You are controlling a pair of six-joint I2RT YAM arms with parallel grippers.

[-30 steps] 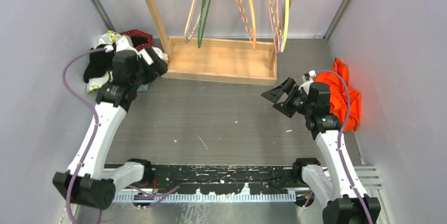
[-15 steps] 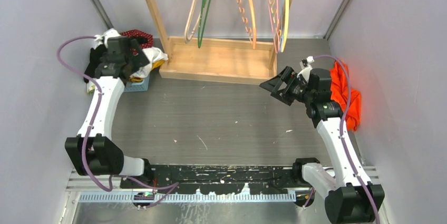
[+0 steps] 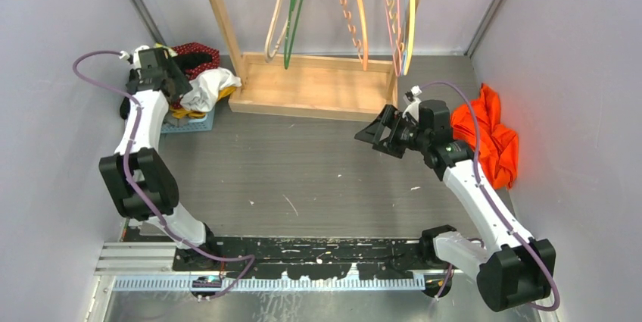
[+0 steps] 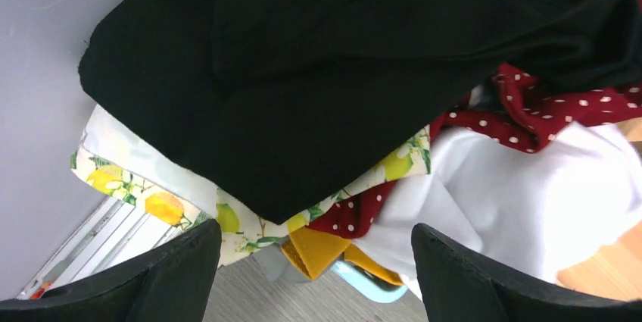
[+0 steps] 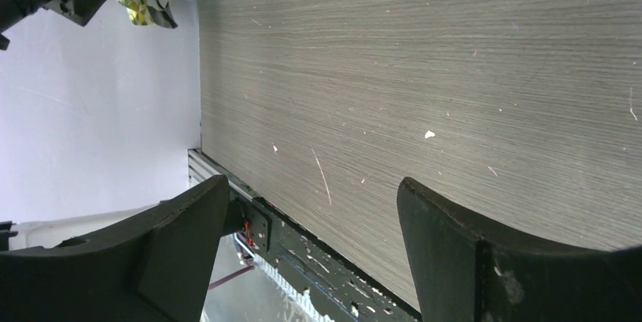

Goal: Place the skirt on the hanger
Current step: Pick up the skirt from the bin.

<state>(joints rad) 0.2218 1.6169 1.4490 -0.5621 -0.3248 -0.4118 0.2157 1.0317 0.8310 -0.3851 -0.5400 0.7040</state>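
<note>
A heap of garments fills a pale blue basket at the back left: black cloth, red polka-dot cloth, white cloth and lemon-print cloth. I cannot tell which one is the skirt. My left gripper hovers over this heap, open and empty, its fingers either side of the heap's near edge. Several coloured hangers, among them a green one and an orange one, hang on the wooden rack. My right gripper is open and empty above bare table.
An orange garment lies crumpled against the right wall, behind my right arm. The rack's wooden base stands at the back centre between the basket and my right gripper. Grey walls close in on both sides.
My left arm has swung to the back left and now reaches over the clothes heap. My right gripper has moved left, away from the orange garment. Both stay open.
</note>
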